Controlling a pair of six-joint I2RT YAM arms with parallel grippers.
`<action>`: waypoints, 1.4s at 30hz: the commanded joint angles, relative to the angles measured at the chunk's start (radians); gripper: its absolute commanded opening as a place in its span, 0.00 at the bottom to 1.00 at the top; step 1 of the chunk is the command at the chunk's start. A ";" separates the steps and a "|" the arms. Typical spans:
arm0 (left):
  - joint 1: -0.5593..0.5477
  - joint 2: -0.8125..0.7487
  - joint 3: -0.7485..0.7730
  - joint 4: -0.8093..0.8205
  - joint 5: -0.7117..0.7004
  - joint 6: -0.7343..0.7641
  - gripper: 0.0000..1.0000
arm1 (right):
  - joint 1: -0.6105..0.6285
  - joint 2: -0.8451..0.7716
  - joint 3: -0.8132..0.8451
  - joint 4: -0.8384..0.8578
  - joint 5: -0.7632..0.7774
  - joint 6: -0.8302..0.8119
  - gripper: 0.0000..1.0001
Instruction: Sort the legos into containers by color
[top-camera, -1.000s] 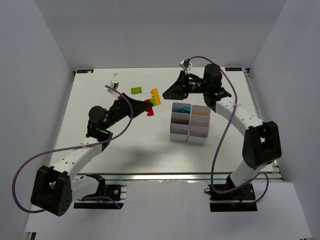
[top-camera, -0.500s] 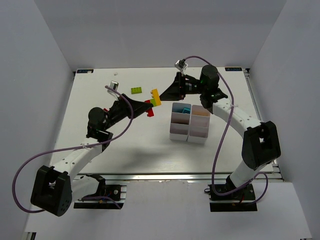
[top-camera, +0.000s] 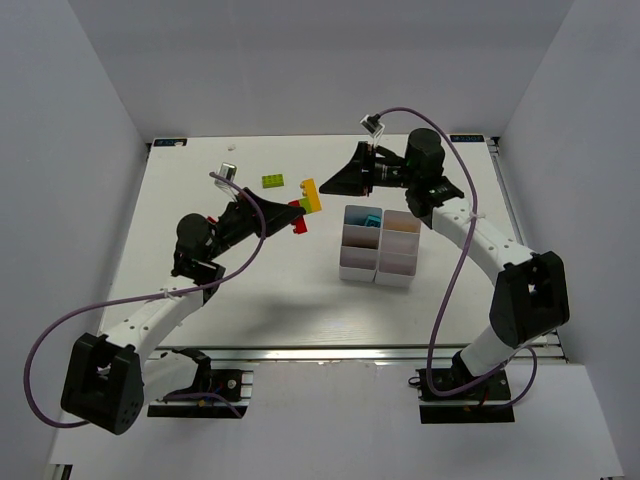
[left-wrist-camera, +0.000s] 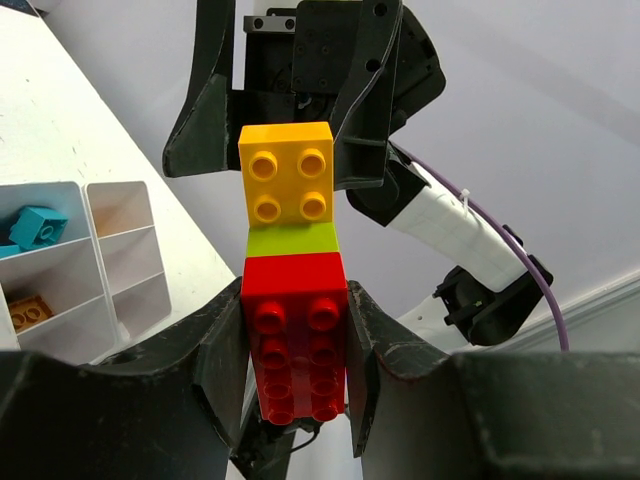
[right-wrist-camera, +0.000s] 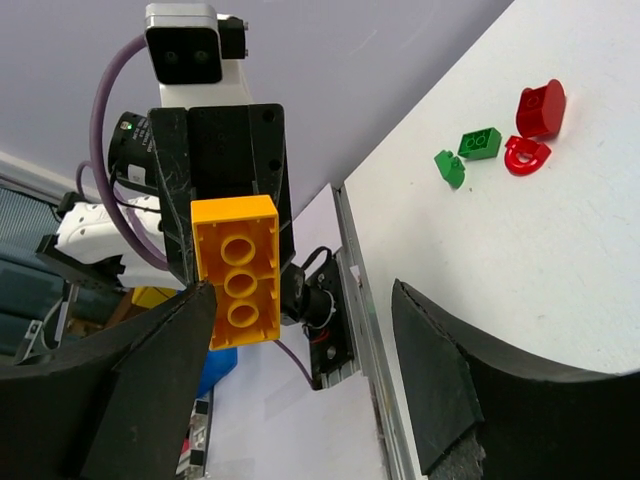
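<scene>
One brick stack (top-camera: 310, 194) at upper centre, pinched by left end effector (top-camera: 296, 207); right end effector (top-camera: 328, 184) spread near its yellow top.

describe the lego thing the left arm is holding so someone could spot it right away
Find the white containers mid-table; just off their far-left corner, the left gripper is shut on a three-brick stack. It runs red between the fingers, a thin lime layer, then yellow at the tip, the only multi-coloured piece, unlike the lone lime brick lying beyond it.
</scene>
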 joint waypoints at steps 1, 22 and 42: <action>0.000 -0.037 -0.005 0.007 -0.010 0.015 0.00 | -0.004 -0.044 -0.017 0.121 -0.025 0.039 0.76; 0.000 -0.011 0.005 0.033 0.004 0.000 0.00 | 0.045 0.013 -0.026 0.303 -0.102 0.182 0.73; -0.001 0.002 0.042 -0.063 -0.001 0.034 0.47 | 0.047 0.025 -0.025 0.321 -0.096 0.173 0.21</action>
